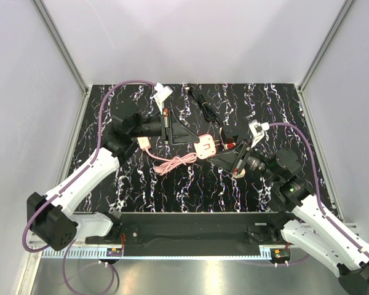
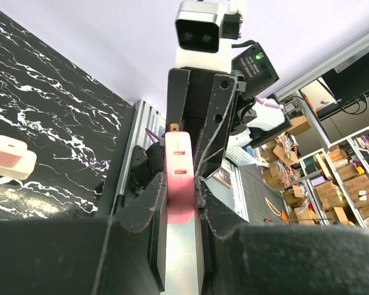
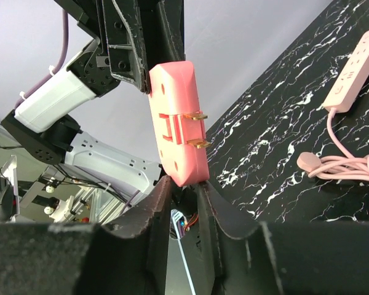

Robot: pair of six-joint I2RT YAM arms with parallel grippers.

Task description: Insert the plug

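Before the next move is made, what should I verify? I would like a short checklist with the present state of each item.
1. Left gripper clamped on the pink plug: ok.
2. Right gripper fully closed on the plug's lower end: cannot tell; its fingers flank that end.
3. Prongs bare and unblocked: ok.
4. Power strip lying free on the table: ok.
5. Plug lined up with the power strip: not ok; it is held in the air, apart from the strip.

Table (image 1: 111,184): black slab with white marble veining. A pink power strip (image 1: 144,144) lies flat left of centre, its pink cord (image 1: 172,163) in a loose coil just beside it. A black cable (image 1: 208,109) lies bunched near the far edge, well apart from the strip.
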